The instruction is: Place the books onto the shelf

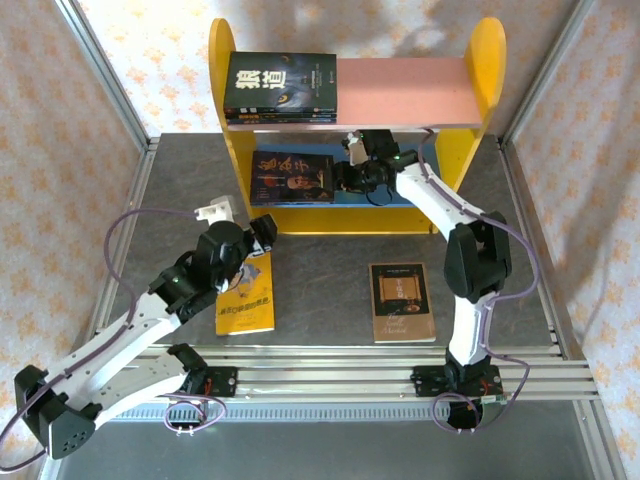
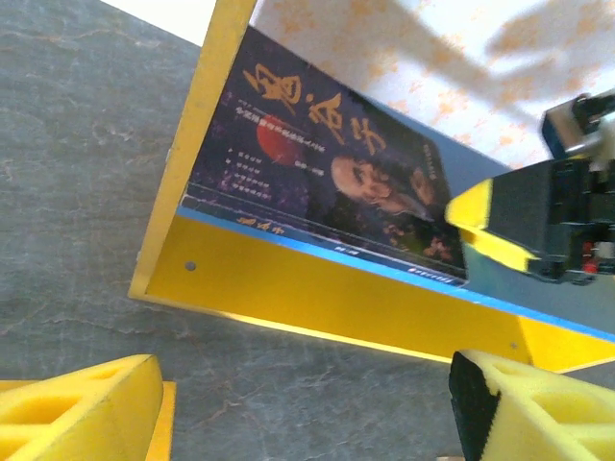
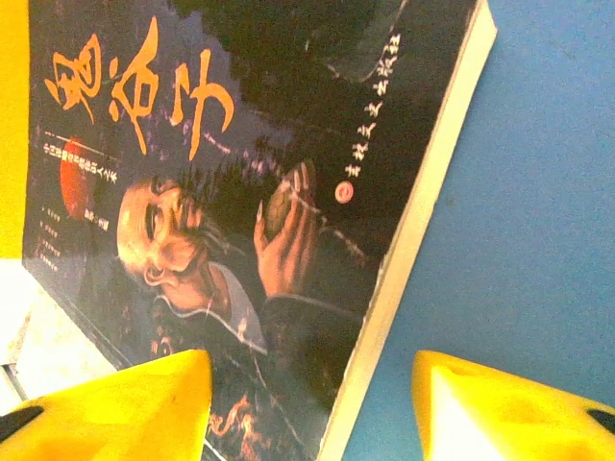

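Yellow fingers point(image 3: 115, 408) wide (gripping nothing) above dark book point(image 3: 240, 192); next, backing right end effector point(image 3: 307, 370) straight off, not dragging it.

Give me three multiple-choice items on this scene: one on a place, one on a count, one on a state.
1. Where does the brown book lie?
A. on the floor
B. flat on the table, in front of the shelf
C. upright against the wall

2. How many books lie on the table, off the shelf?
A. two
B. four
C. none

3. How does the right claw stand?
A. shut on the brown book
B. open over the dark book on the blue board
C. shut, resting on the table

Answers:
1 B: it rests flat on the grey table beside the right arm.
2 A: the yellow book and the brown book lie there.
3 B: its fingers stand apart above the dark book's edge.
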`<act>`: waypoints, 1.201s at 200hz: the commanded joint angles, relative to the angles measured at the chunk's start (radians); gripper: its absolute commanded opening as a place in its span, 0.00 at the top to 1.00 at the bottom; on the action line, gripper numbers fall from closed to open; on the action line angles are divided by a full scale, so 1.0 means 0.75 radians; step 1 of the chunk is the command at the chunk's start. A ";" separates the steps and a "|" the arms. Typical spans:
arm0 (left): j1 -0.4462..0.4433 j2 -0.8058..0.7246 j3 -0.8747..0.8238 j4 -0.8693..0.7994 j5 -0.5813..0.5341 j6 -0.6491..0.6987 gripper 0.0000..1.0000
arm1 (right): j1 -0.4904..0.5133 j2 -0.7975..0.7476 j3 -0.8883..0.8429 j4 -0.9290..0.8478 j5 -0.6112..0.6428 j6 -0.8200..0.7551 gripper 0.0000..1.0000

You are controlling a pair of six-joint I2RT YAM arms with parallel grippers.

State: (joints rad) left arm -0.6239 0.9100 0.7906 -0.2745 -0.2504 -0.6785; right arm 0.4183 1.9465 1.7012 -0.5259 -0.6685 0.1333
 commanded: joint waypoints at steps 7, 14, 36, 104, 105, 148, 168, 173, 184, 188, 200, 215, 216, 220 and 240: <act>0.031 0.067 0.045 -0.055 0.008 0.044 0.22 | 0.014 -0.077 -0.081 0.037 0.005 0.011 0.43; 0.042 0.086 0.048 -0.046 0.028 0.046 0.22 | 0.018 -0.085 -0.097 0.047 -0.005 0.017 0.43; 0.083 0.148 0.062 -0.031 0.092 0.049 0.22 | 0.028 -0.106 -0.132 0.075 -0.021 0.032 0.44; 0.217 0.387 0.144 0.049 0.242 0.122 0.22 | 0.044 -0.110 -0.164 0.138 -0.050 0.083 0.44; 0.219 0.391 0.146 0.050 0.244 0.123 0.22 | 0.044 -0.110 -0.164 0.138 -0.050 0.083 0.44; 0.268 0.493 0.183 0.141 0.306 0.149 0.21 | 0.046 -0.109 -0.163 0.157 -0.070 0.102 0.44; 0.281 0.536 0.213 0.160 0.315 0.163 0.21 | 0.046 -0.112 -0.171 0.176 -0.089 0.115 0.44; 0.285 0.549 0.222 0.164 0.318 0.168 0.21 | 0.047 -0.111 -0.175 0.182 -0.096 0.121 0.44; 0.293 0.572 0.242 0.171 0.313 0.168 0.21 | 0.046 -0.110 -0.182 0.200 -0.108 0.131 0.44; 0.297 0.579 0.249 0.174 0.315 0.168 0.21 | 0.046 -0.112 -0.183 0.204 -0.112 0.136 0.44; 0.300 0.598 0.268 0.176 0.312 0.180 0.21 | 0.046 -0.109 -0.186 0.216 -0.118 0.142 0.45; 0.304 0.621 0.287 0.182 0.306 0.215 0.21 | 0.046 -0.107 -0.187 0.228 -0.129 0.152 0.45; 0.304 0.622 0.287 0.182 0.305 0.215 0.21 | 0.046 -0.108 -0.188 0.229 -0.129 0.154 0.45; 0.304 0.627 0.292 0.186 0.303 0.218 0.21 | 0.046 -0.107 -0.188 0.232 -0.130 0.156 0.45; 0.306 0.647 0.296 0.210 0.293 0.224 0.21 | 0.046 -0.106 -0.188 0.246 -0.136 0.165 0.45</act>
State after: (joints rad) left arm -0.4030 1.3811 0.9833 -0.1555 -0.0223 -0.5468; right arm 0.4377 1.8835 1.5780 -0.3954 -0.7155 0.2337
